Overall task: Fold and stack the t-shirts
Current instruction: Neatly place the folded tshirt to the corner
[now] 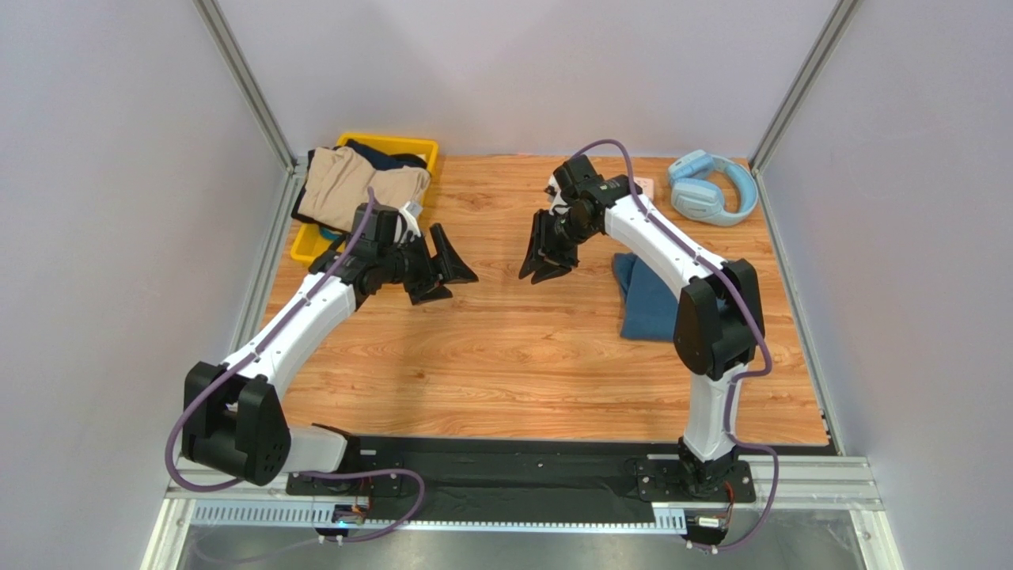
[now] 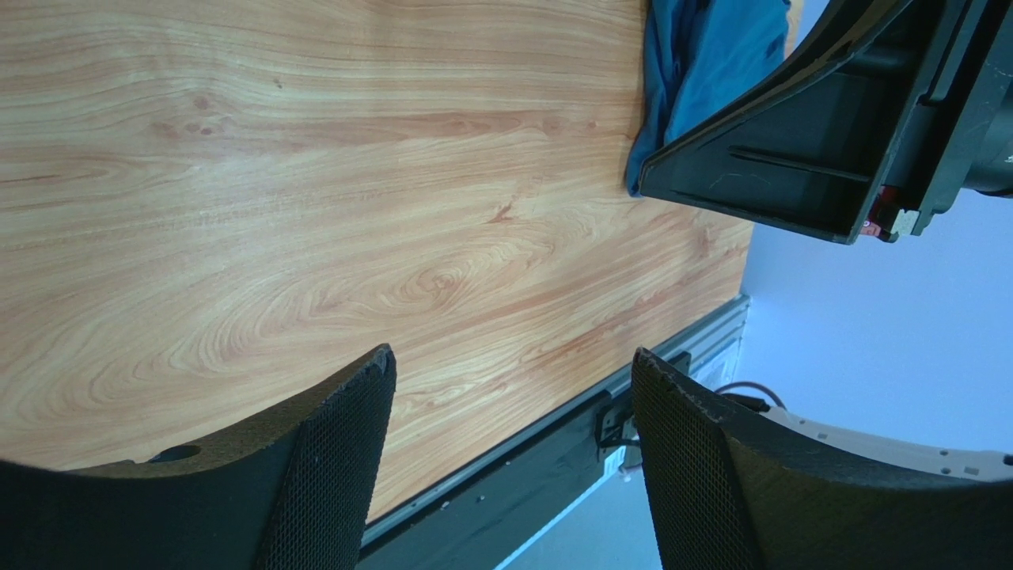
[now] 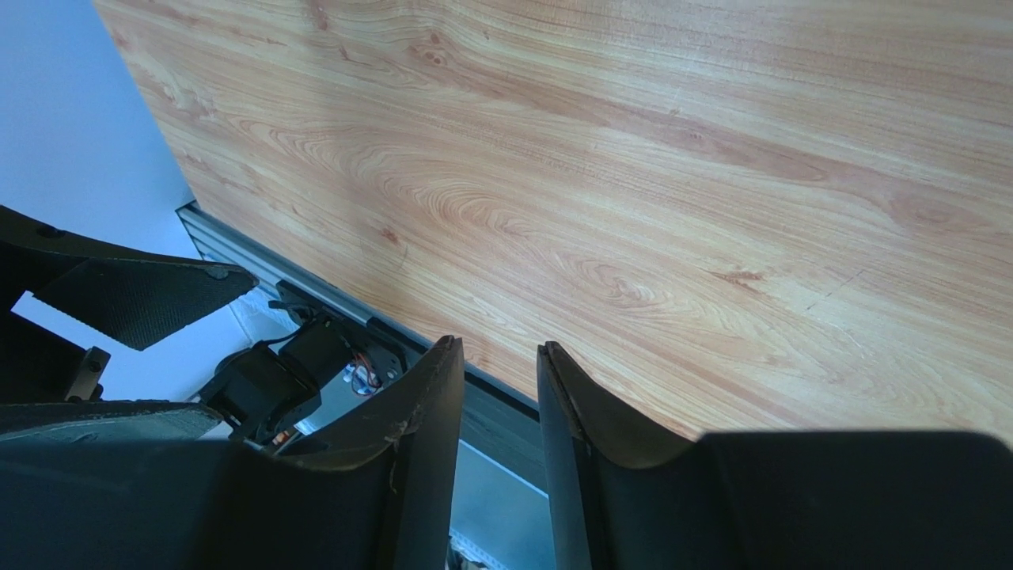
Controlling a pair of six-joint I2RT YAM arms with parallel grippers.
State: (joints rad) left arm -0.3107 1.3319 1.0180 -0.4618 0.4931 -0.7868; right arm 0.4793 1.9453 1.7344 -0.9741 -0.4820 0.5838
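Spanning a pale-walled cell, the wood-grain table (image 1: pixel 511 356) holds a teal t-shirt (image 1: pixel 648 311) at right and a yellow bin (image 1: pixel 423 147) far left, while the left gripper (image 1: pixel 446 283) gapes empty and the right gripper (image 1: pixel 542 268) is narrowly parted, empty.

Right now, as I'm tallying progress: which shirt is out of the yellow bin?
The teal-blue shirt, lying on the table at the right; the tan shirt and navy one sit bunched in the yellow bin.

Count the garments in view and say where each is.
3: a tan garment draped over the yellow bin, a navy garment inside it, a folded teal shirt on the table, right side. The bin may hide more.
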